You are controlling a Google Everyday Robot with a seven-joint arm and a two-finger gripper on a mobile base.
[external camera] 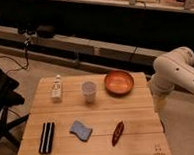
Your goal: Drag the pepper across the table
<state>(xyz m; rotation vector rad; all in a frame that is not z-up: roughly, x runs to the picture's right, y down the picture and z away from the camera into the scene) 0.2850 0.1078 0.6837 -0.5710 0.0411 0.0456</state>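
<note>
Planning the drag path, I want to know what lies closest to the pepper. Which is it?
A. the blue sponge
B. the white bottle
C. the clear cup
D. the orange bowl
A: the blue sponge lies just beside the pepper in the near row of the table, closer than anything else. The gripper hangs by the table's right edge, away from the pepper.

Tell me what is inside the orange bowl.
The orange bowl shows only its bare inside; nothing visible in it. Its near rim hides a strip of the inner wall. The hand hangs at the right edge of the table, apart from the bowl.
</note>
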